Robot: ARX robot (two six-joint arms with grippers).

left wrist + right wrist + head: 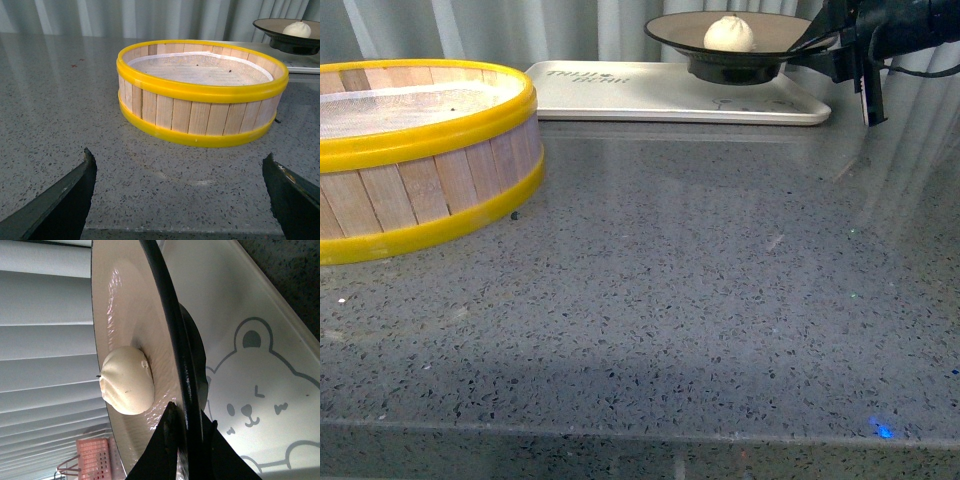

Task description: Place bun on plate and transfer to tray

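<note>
The off-white bun rests in the middle of the brown-grey plate with its black rim. My right gripper is shut on the plate's right rim, and the plate's black foot sits at or just above the cream tray at the back of the table. The right wrist view shows the bun on the plate, my right gripper pinching the rim, and the tray with a bear drawing behind. My left gripper hangs open above bare counter, nothing between its fingers.
A wooden steamer basket with yellow bands stands at the left, its white liner bare; it also shows ahead of the left gripper. The grey speckled counter spreads across the front. Curtains hang behind.
</note>
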